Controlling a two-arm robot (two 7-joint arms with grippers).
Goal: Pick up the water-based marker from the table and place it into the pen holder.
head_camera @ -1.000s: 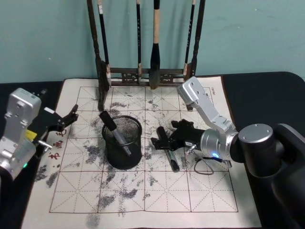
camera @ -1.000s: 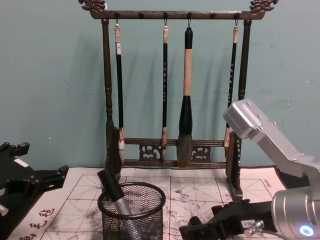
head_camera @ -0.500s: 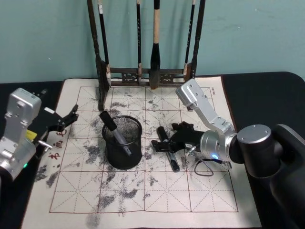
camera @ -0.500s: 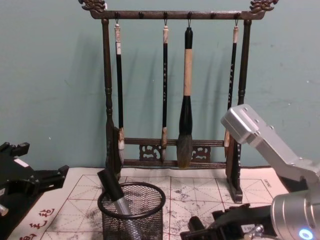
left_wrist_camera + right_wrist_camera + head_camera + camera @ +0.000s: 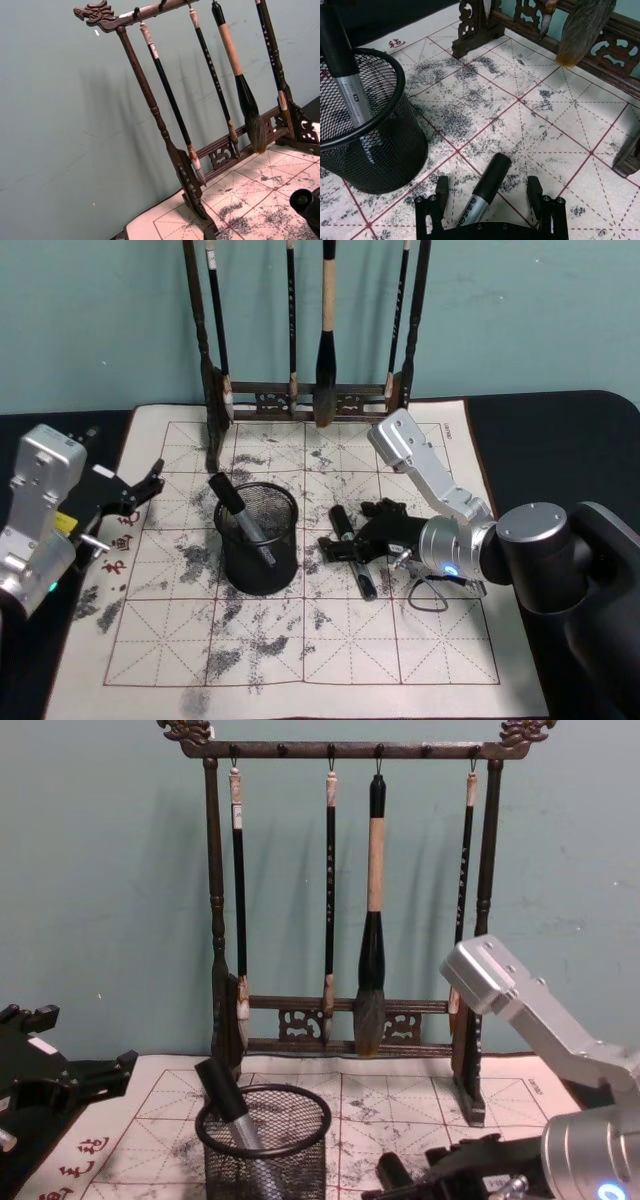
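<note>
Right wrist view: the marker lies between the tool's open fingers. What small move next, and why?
Probably close the right tool on the water-based marker: it lies flat on the paper between both open fingers, neither touching it, beside the pen holder. The left tool sits parked at left.

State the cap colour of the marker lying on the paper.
The marker has a black cap; clearest in the right wrist view.
</note>
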